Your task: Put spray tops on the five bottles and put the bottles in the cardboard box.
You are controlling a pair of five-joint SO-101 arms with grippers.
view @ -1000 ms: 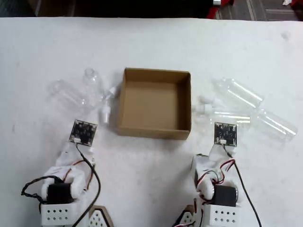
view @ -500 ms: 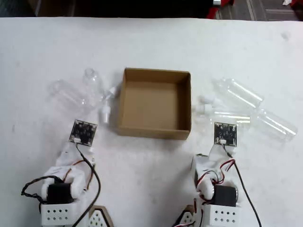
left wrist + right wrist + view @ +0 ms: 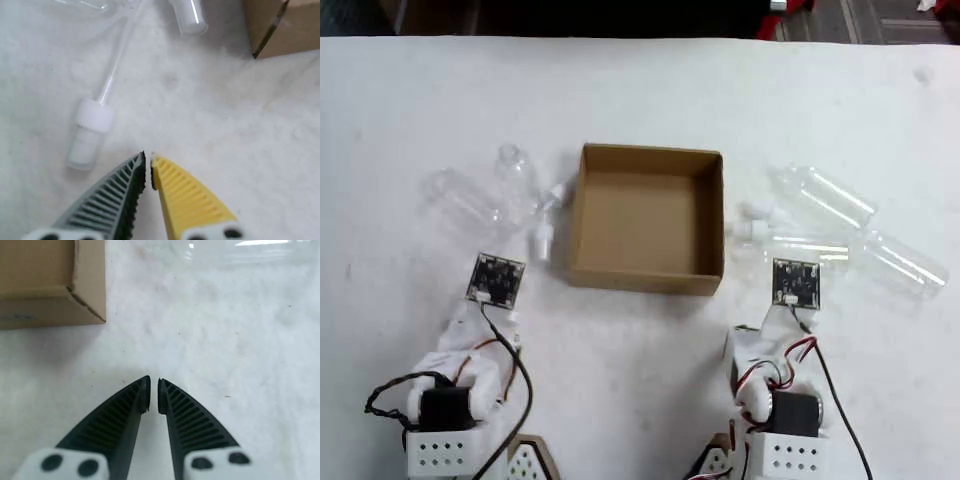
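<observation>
An open cardboard box [image 3: 647,218] sits mid-table with nothing inside. Left of it lie clear bottles [image 3: 480,195] and white spray tops [image 3: 542,240]. More clear bottles [image 3: 840,225] and spray tops [image 3: 752,212] lie to its right. My left gripper [image 3: 148,159] is shut over bare table, close to a white spray top [image 3: 90,131] with a thin dip tube; a corner of the box [image 3: 280,25] lies beyond. My right gripper [image 3: 153,390] is shut and holds nothing, short of the box corner [image 3: 55,285] and a clear bottle [image 3: 225,250]. Both arms sit folded near the front edge, left arm [image 3: 470,350] and right arm [image 3: 780,350].
The table [image 3: 640,100] is white, with open room behind the box and between the two arms. Black cables [image 3: 515,385] trail from the arm bases at the front edge.
</observation>
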